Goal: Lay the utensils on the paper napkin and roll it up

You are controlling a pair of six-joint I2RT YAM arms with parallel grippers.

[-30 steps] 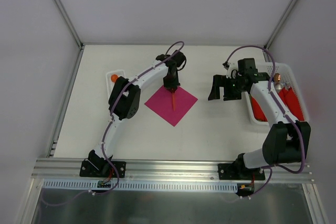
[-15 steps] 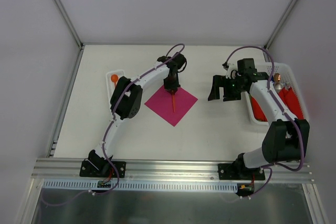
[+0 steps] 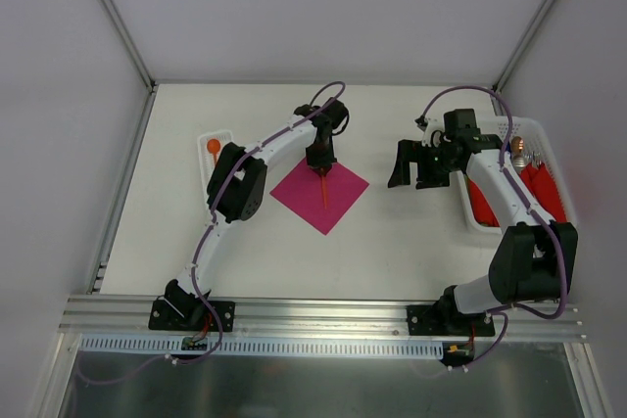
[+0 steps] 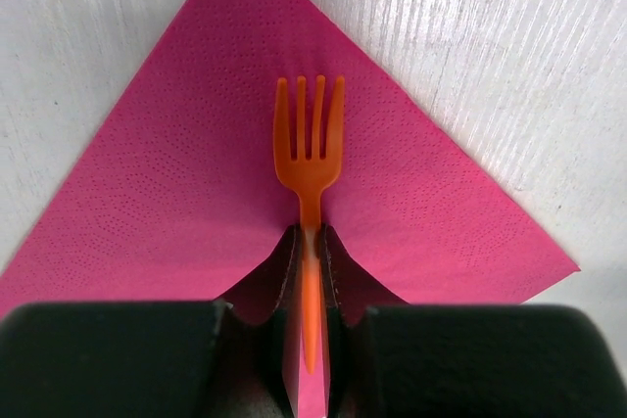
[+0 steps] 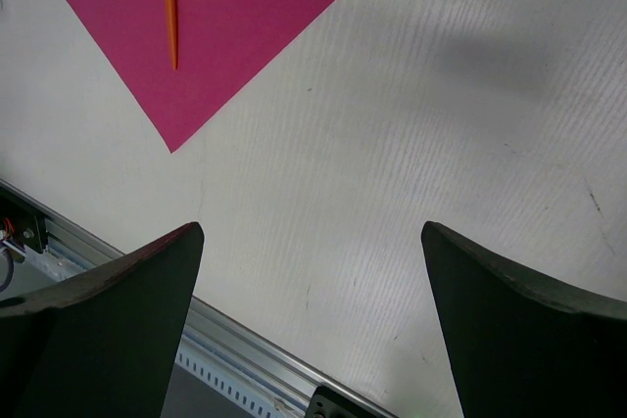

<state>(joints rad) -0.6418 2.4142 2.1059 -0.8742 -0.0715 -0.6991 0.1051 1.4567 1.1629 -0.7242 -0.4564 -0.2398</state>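
Observation:
The magenta-pink paper napkin (image 3: pixel 340 200) lies flat as a diamond in the middle of the table; it also shows in the left wrist view (image 4: pixel 186 193) and the right wrist view (image 5: pixel 245 7). The orange fork (image 3: pixel 323 189) lies along the napkin's middle, tines toward the far corner, and its handle shows in the right wrist view (image 5: pixel 171 7). My left gripper (image 3: pixel 321 165) stands over the napkin's far corner, its jaws (image 4: pixel 311 242) shut on the fork's handle. The orange spoon (image 3: pixel 213 147) lies in a small white tray (image 3: pixel 217 134) at the far left. My right gripper (image 3: pixel 411 165) hangs open and empty right of the napkin (image 5: pixel 313 232).
A white basket (image 3: pixel 490 217) at the right edge holds red napkin bundles (image 3: pixel 546 193) and metal utensils (image 3: pixel 524 152). The table's front aluminium rail (image 5: pixel 245 340) shows below the right gripper. White walls enclose the table on three sides.
The left arm's elbow has shifted slightly. The gripper and the fork stay at the napkin's far corner. The right arm has not moved.

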